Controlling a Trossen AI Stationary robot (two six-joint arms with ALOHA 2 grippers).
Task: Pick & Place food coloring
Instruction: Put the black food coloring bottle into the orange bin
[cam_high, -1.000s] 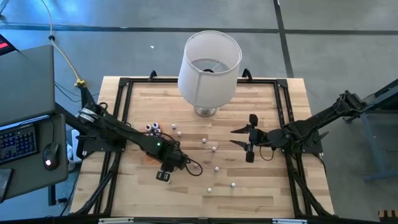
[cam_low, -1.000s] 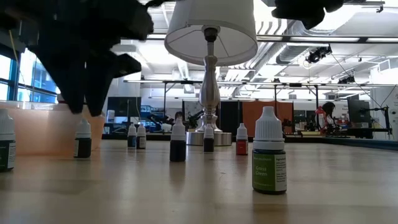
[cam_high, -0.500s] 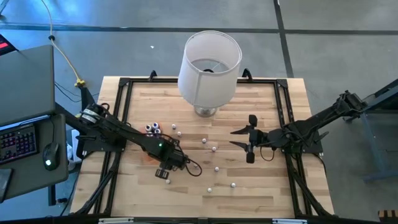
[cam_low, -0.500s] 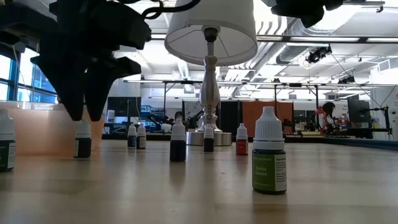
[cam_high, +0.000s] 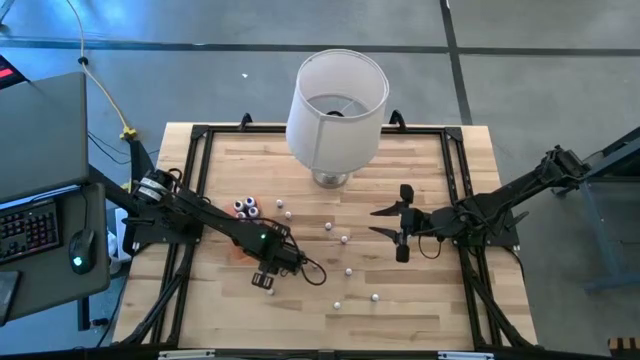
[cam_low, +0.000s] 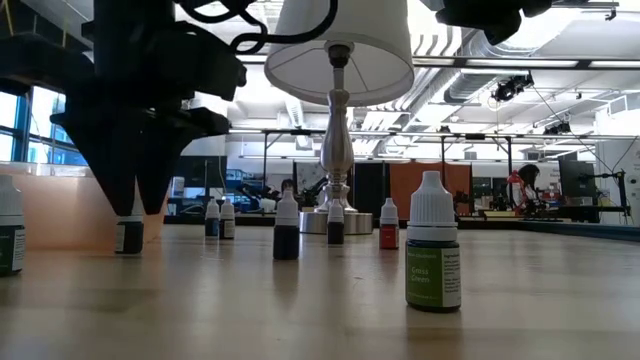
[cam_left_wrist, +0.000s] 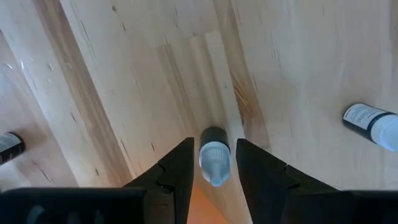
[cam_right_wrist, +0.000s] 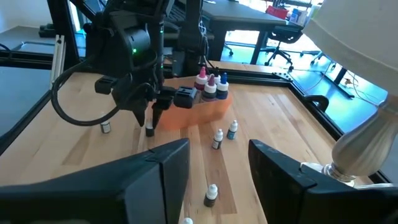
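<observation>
Food coloring bottle (cam_left_wrist: 214, 154), left wrist view: stands upright on the table, between our left gripper's (cam_left_wrist: 211, 163) open fingers; we keep centred, then close.
High view: right gripper (cam_high: 385, 222) waits mid-table, jaws spread.
Low view: fingers straddle the cap; we descend straight.

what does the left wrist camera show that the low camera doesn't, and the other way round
Only the left wrist view looks down on the white cap of the bottle standing between the left gripper jaws, which are apart around it. Only the low view shows the lamp, the green-labelled bottle up front, and the room behind. Both show that gripper lowered over the same bottle on the wooden table.
</observation>
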